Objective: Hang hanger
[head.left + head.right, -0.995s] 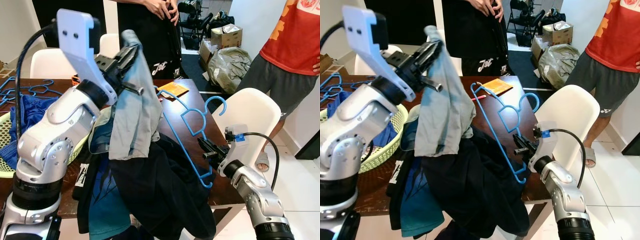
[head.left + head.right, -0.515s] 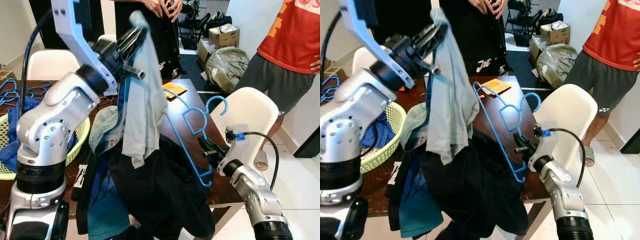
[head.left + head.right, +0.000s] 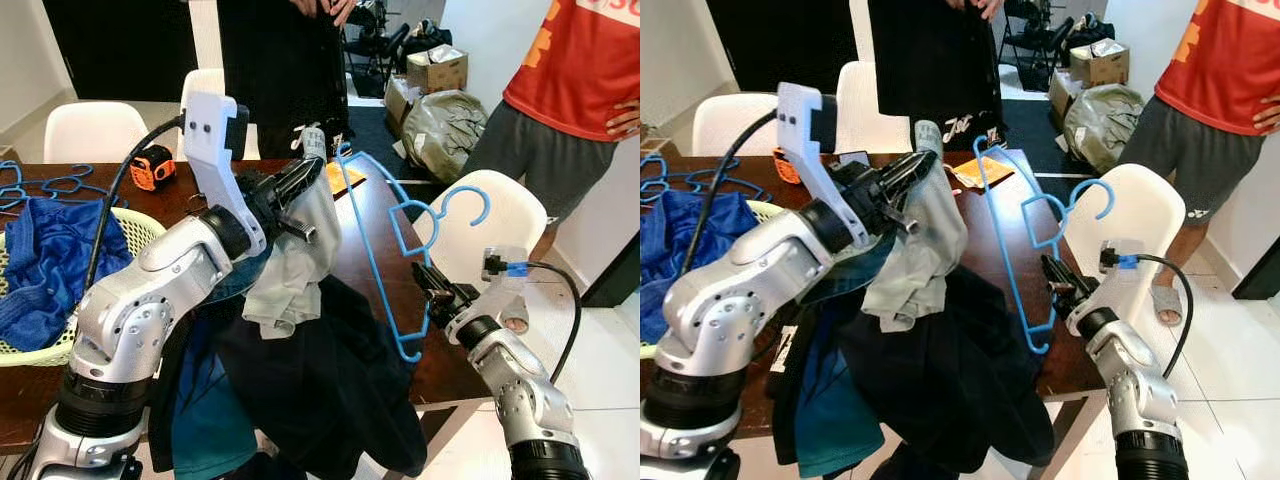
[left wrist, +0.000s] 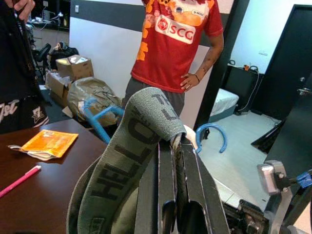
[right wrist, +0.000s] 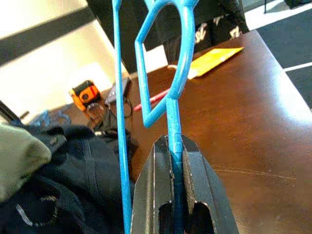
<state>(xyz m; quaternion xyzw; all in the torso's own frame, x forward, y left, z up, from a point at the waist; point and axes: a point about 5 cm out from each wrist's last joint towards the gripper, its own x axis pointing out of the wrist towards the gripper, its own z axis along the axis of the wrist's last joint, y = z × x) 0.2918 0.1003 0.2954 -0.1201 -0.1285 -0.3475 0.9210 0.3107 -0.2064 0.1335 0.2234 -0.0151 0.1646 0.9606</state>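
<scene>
My left hand (image 3: 300, 180) is raised over the brown surface (image 3: 355, 240), its fingers clamped on the waistband of a grey garment (image 3: 295, 265); my left wrist view shows lettering on that band, unreadable from my head views. My right hand (image 3: 1055, 275), at the surface's right edge, is clamped on one shoulder of the blue hanger (image 3: 400, 240), held upright; my right wrist view shows that shoulder between the fingers. Two people stand behind, cut off above the chest.
</scene>
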